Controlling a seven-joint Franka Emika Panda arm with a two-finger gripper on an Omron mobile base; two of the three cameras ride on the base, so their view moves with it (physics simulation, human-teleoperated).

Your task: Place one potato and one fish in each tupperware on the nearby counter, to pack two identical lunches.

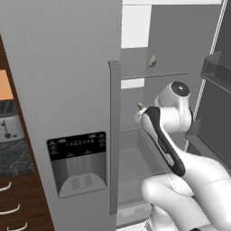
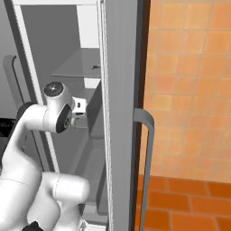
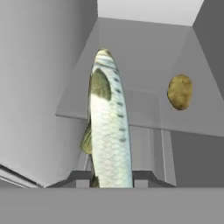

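Fish [image 3: 109,127] between closed jaws; potato [image 3: 180,91] on fridge shelf [image 3: 144,114] beyond

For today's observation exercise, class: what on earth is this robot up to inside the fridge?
The robot arm reaches into the open fridge, and its gripper is shut on a fish, which sticks out lengthwise from between the fingers. A potato sits on a shelf further inside. In the left base view a toaster stands on the counter beside the fridge. Nothing looks packed yet.
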